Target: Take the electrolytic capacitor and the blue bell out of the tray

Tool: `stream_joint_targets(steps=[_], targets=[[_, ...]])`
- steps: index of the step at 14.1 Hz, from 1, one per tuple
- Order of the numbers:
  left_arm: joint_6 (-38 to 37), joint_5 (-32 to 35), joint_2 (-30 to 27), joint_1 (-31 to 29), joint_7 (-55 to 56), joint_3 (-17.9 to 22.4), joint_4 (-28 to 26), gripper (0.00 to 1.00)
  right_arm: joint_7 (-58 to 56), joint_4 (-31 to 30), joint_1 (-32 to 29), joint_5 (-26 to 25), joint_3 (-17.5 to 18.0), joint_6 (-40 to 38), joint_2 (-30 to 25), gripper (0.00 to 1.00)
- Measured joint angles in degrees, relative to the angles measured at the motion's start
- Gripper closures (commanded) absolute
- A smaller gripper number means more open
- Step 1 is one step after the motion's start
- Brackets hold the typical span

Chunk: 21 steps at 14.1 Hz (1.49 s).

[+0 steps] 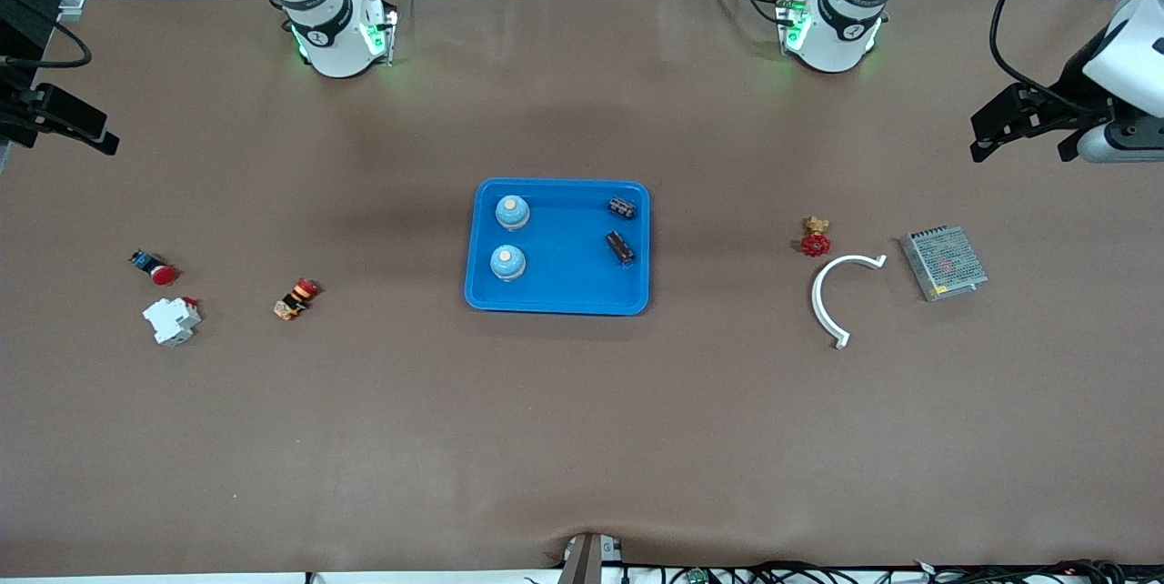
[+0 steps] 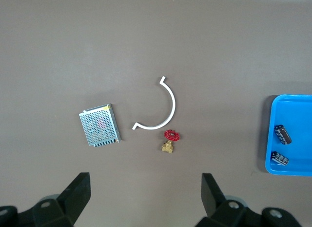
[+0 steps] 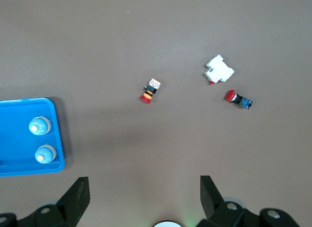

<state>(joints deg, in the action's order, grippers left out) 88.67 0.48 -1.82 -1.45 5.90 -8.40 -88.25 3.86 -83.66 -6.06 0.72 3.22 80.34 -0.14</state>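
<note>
A blue tray lies at the table's middle. In it stand two blue bells on the right arm's side, and two dark capacitors lie on the left arm's side. The left wrist view shows the tray's rim and the capacitors. The right wrist view shows the tray's rim and the bells. My left gripper is open and empty, high over the left arm's end of the table. My right gripper is open and empty, high over the right arm's end.
Toward the left arm's end lie a red-handled brass valve, a white curved strip and a metal mesh box. Toward the right arm's end lie a red-capped button, a white breaker and an orange-red switch.
</note>
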Motion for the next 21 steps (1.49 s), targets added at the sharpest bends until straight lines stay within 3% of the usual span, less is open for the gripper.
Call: stream_joint_targets(steps=[6,9,13,16,21], targets=[[-0.7,0.0,0.2,-0.1,0.0,-0.2,0.0,0.0,0.0,0.0,0.0,0.0,0.0,0.2,0.0,0.0],[-0.9,0.0,1.7,0.1,2.6,-3.2,-2.7,0.0,0.0,0.0,0.0,0.0,0.0,0.2,0.0,0.0],[5.1,0.0,4.3,1.0,15.0,-9.2,-7.4,0.0,0.0,-1.2,0.0,0.0,0.0,1.7,0.0,0.0],[9.0,0.0,7.6,2.6,27.8,-14.3,-8.7,0.0,0.0,-6.2,0.0,0.0,0.0,7.0,0.0,0.0],[17.9,0.3,16.0,11.4,47.5,-15.1,-9.4,0.0,0.1,-15.0,0.5,0.1,0.2,15.1,0.0,0.0]])
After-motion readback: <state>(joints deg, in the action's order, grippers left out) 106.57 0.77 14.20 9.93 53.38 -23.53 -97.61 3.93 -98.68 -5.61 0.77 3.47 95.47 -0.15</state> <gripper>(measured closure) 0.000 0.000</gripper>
